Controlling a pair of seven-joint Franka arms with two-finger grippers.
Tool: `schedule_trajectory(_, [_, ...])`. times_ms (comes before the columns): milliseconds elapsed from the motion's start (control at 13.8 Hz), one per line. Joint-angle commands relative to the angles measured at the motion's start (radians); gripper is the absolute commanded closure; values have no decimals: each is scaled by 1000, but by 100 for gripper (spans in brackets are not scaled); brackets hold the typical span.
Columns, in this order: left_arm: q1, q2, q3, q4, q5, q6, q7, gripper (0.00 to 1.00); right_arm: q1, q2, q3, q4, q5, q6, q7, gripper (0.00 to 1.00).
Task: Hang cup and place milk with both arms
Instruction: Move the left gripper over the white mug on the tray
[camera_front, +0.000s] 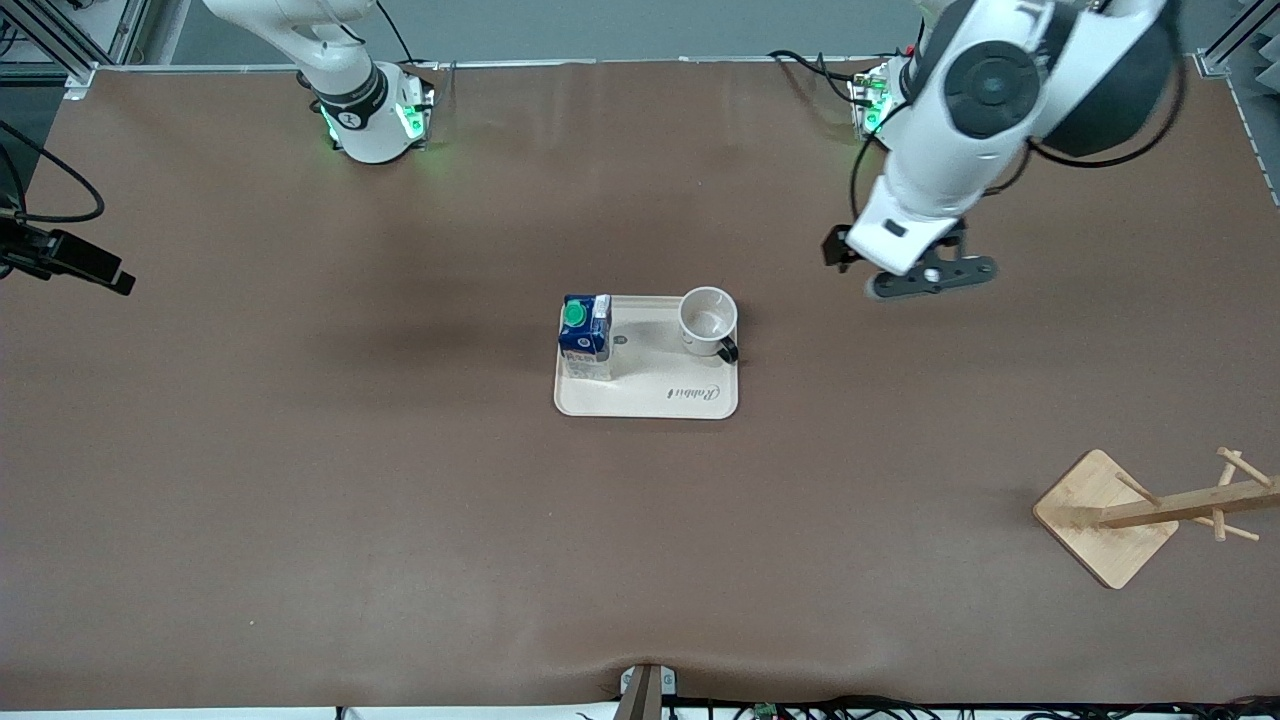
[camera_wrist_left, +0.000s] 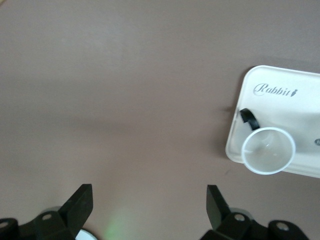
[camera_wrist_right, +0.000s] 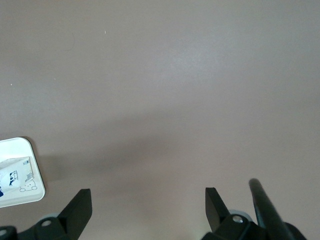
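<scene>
The cup (camera_front: 708, 320), a white mug with a black handle, stands upright on a cream tray (camera_front: 650, 402) in the middle of the table. The milk (camera_front: 585, 336), a dark blue carton with a green cap, stands on the same tray at its right-arm end. My left gripper (camera_front: 928, 278) hangs open and empty over bare table, off the tray toward the left arm's end. Its wrist view shows its open gripper (camera_wrist_left: 149, 200), the cup (camera_wrist_left: 268, 150) and the tray (camera_wrist_left: 280, 80). My right gripper (camera_wrist_right: 148, 200) is open and empty over bare table; the milk's whitish side (camera_wrist_right: 16, 176) and a tray corner (camera_wrist_right: 39, 192) show at the edge.
A wooden mug rack (camera_front: 1150, 512) on a square base stands at the left arm's end, nearer the camera than the tray. My black right gripper juts in at the right arm's end. The table is covered in brown cloth.
</scene>
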Motion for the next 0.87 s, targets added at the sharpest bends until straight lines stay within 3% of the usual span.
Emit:
schedule_trajectory(0, [6,46,-82,-82,3,148,-190,0,-7,11,6,26,-1,-9,7,0])
schedule_trajectory(144, [-14,141,-136,-83,19,252,-374,0,-7,11,6,26,-1,-9,9,0])
schedule_trajectory(433, [-109,303,-137,-83,141,369,-658,1,-7,11,6,26,-1,-9,9,0])
schedule_trajectory(794, [-132,418,-137,-83,213,441,-854,22,-7,12,6,26,-3,-9,7,0])
